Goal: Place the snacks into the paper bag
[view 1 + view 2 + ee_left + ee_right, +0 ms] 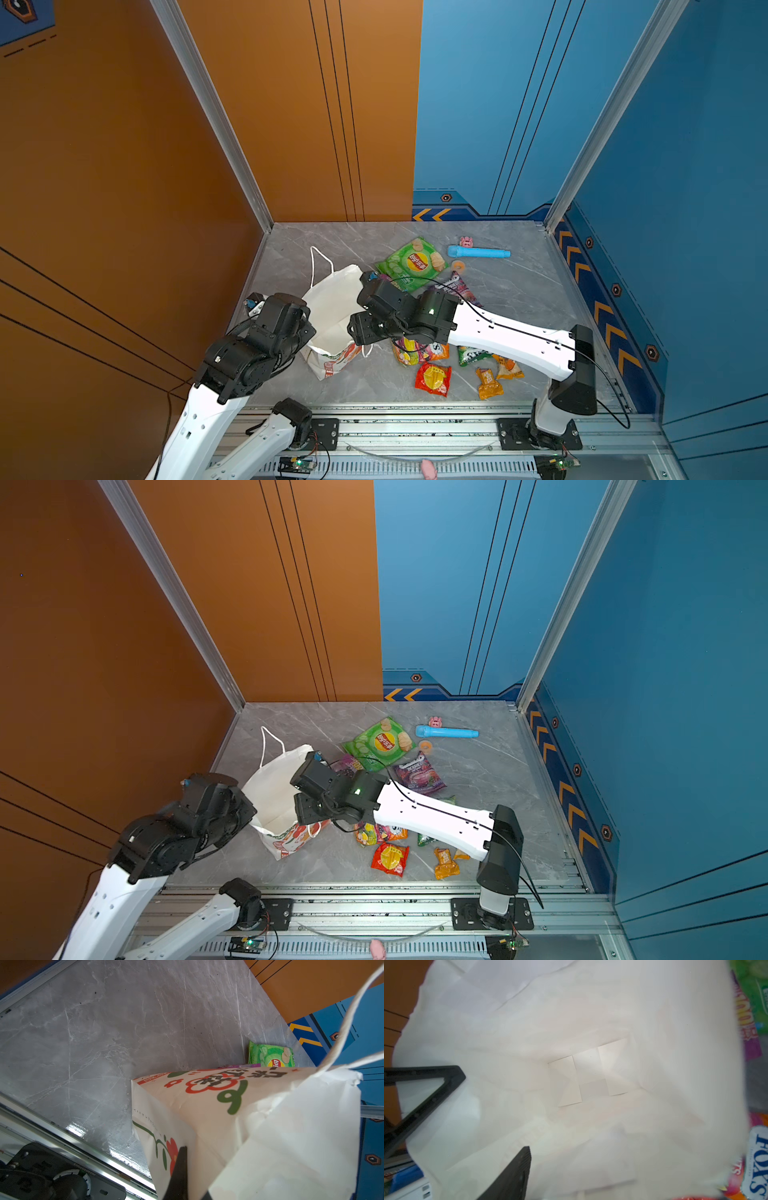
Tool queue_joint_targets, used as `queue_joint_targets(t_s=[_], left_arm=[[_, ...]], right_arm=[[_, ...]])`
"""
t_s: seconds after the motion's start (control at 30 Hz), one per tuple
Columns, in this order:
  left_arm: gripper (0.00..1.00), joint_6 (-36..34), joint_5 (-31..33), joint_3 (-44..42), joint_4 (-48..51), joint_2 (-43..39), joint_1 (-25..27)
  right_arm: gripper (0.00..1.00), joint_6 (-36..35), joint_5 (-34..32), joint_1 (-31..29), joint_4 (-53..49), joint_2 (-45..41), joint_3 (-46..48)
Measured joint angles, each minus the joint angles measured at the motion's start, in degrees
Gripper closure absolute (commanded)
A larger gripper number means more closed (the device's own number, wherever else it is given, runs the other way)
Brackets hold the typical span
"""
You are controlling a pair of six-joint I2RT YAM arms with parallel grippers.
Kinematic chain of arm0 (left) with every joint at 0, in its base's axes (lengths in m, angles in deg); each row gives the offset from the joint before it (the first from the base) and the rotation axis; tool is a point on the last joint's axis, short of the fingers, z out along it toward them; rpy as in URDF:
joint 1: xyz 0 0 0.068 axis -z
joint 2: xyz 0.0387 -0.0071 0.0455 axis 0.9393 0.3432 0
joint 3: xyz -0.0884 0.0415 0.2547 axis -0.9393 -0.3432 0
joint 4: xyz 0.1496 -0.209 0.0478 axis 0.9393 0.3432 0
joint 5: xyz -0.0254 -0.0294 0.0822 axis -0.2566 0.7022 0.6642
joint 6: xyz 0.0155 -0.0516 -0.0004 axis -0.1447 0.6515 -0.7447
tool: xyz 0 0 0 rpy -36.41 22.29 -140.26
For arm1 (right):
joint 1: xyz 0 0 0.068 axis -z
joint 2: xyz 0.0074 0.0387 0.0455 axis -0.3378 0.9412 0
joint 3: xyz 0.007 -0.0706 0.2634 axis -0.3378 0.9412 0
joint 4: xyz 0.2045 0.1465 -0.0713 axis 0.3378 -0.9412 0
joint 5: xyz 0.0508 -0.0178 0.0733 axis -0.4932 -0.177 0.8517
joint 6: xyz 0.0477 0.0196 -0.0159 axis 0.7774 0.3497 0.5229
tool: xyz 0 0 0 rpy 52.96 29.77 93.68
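Both top views: grey marble table point(519, 291), orange wall point(124, 166) 9–12, blue wall point(685, 166) 12–3, bag point(332, 299) standing at table's 8, snacks point(432, 378) loose from its 1 to 4, right gripper point(360, 330) over its mouth, gap can't tell; left wrist: left gripper point(187, 1155) pinched on bag rim; right wrist: looking into white bag interior.

White paper shopping bag point(332, 301), red flower print, cord handles: upright, mouth open, bare folded bottom visible. Lying flat to its right: large green chips bag point(411, 262) farthest back, purple candy bag point(419, 773) mid, red wrapper point(433, 378) and orange wrapper point(489, 382) nearest front.
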Motion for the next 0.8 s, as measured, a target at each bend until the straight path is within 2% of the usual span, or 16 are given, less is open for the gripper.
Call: queue_joint_targets(t_s=[0.07,0.13,0.23,0.3,0.53,0.63,0.8], left_arm=[[0.77,-0.5,0.4,0.0,-0.1,0.5,1.0],[0.64,-1.7,0.6,0.5,0.0,1.0,1.6],[0.4,-5.4,0.5,2.8,0.0,1.7,1.6],[0.32,-9.3,-0.1,5.8,0.6,2.7,1.6],[0.26,-21.2,-1.1,29.2,11.1,12.5,1.5],[0.25,-23.3,-1.8,30.3,15.0,14.4,1.5],[0.24,-23.5,-2.9,25.8,18.6,15.9,3.3]], right_arm=[[0.66,-1.2,-0.5,-0.2,-1.1,0.7,-2.1],[0.77,-2.2,-1.3,-0.2,-2.1,0.8,-3.2],[0.86,-3.7,-1.8,0.8,-3.2,0.7,-3.8],[0.89,-4.9,-1.9,2.0,-3.5,0.6,-3.8],[0.92,-10.2,-1.3,6.1,-5.0,-0.5,-3.7],[0.93,-11.5,-0.9,6.4,-5.1,-0.7,-3.7],[0.93,-12.6,0.3,6.3,-5.0,-0.7,-3.7]])
